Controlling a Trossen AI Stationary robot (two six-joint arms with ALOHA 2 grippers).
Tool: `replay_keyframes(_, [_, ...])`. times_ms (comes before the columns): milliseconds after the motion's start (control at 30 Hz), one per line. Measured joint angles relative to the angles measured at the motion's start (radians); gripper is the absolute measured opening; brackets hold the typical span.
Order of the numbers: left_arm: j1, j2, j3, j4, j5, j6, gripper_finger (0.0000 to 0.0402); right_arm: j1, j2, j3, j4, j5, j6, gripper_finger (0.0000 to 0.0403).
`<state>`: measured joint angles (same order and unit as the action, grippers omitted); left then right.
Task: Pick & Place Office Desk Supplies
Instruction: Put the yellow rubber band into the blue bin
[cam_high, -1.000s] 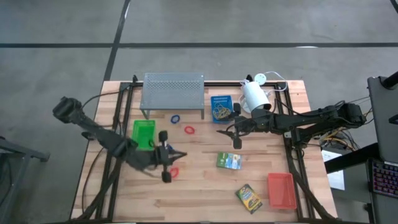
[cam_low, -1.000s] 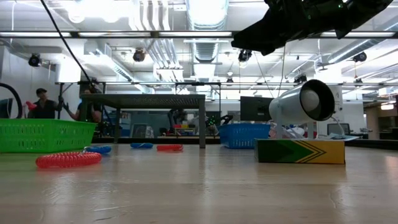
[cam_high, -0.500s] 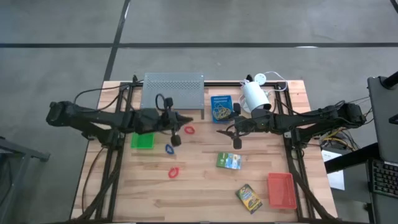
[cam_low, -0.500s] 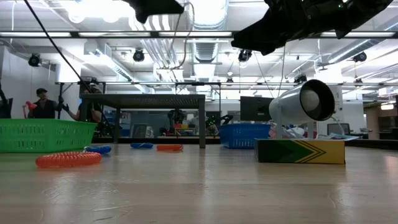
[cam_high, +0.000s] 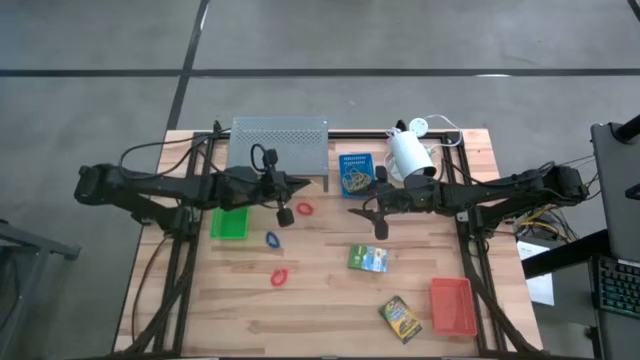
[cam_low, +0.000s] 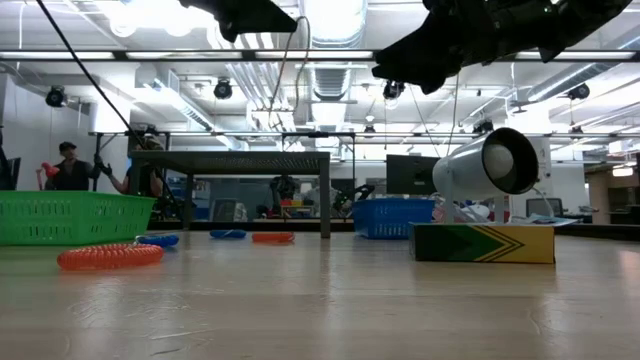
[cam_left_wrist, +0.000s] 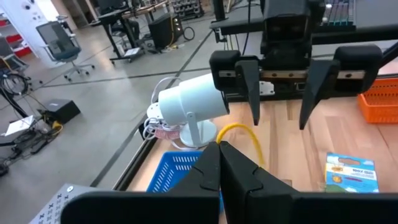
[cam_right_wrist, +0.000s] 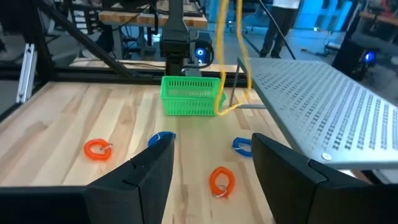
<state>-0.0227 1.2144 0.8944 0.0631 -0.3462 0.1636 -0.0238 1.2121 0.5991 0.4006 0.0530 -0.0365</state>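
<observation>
My left gripper (cam_high: 284, 213) hovers high over the table in front of the grey shelf, shut on a thin yellow rubber band (cam_right_wrist: 229, 56). My right gripper (cam_high: 378, 225) is open and hangs in the air near the blue tray (cam_high: 354, 173), which holds more bands. The green tray (cam_high: 229, 222) and the red-orange tray (cam_high: 452, 305) rest flat on the table. Two card boxes (cam_high: 368, 258) (cam_high: 400, 318) lie flat. Red loops (cam_high: 304, 209) (cam_high: 279, 277) and a blue loop (cam_high: 273, 239) lie on the wood. A second blue loop (cam_right_wrist: 244, 146) lies by the shelf. My left gripper pinches the yellow rubber band (cam_left_wrist: 239, 126) between its two shut fingers (cam_left_wrist: 208, 168). A short arc of it loops out beyond the fingertips. In the right wrist view the band (cam_right_wrist: 239, 37) hangs slack below the gripper, clear of the table.
The grey perforated shelf (cam_high: 279, 140) stands at the far edge, with the white lamp (cam_high: 410, 152) to its right. Dark frame rails run along the table's left and right sides. Bare wood lies near the front, between the red loop and the boxes. People stand in the room far behind.
My left arm has swung from the near-left part of the table, by the red loop, up and toward the far edge. It now hangs in front of the shelf. The blue loop that it covered now shows. My right arm has kept still.
</observation>
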Motion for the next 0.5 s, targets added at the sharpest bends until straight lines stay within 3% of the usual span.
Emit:
replay_keyframes(267, [0.000,0.000,0.000,0.002,0.000,-0.007,0.0000,0.000,0.000,0.000,0.092,-0.011,-0.112,0.0212])
replay_keyframes(500, [0.000,0.000,-0.001,0.022,0.000,-0.007,0.0000,0.000,0.000,0.000,0.115,-0.097,-0.154,0.0212])
